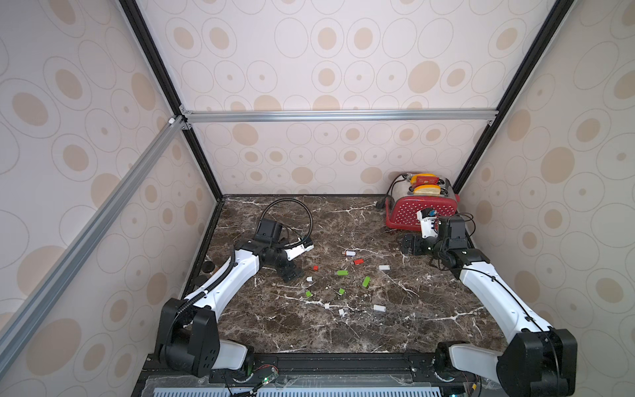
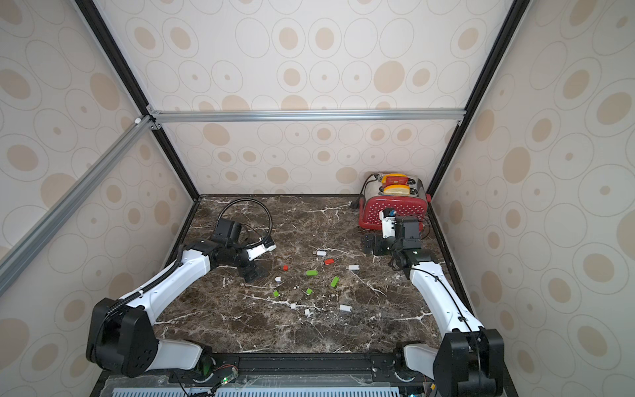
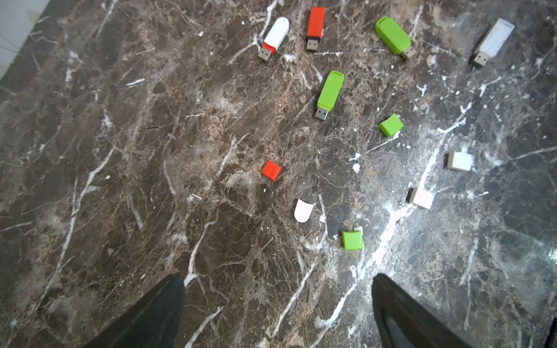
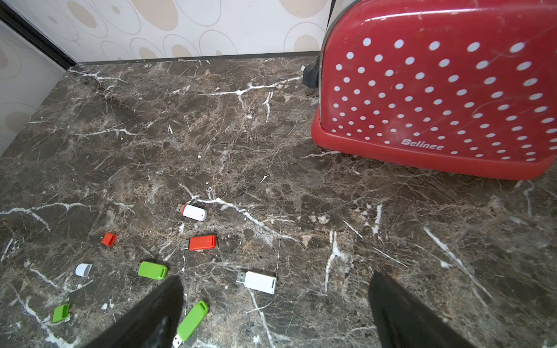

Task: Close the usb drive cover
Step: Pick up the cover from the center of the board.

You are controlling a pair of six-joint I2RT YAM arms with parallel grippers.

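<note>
The toaster (image 1: 417,211) is set in the far right corner of the table (image 1: 275,330). Six drives (image 1: 342,273) are scattered mid-table, from the farthest drive (image 1: 349,253) to the nearest drive (image 1: 379,308). Six caps (image 1: 341,291) are strewn mostly nearer and further left, all apart from the drives. The farthest cap (image 1: 315,267) is found just right of the left gripper (image 1: 292,275). The right gripper (image 1: 409,244) is held before the toaster.
</note>
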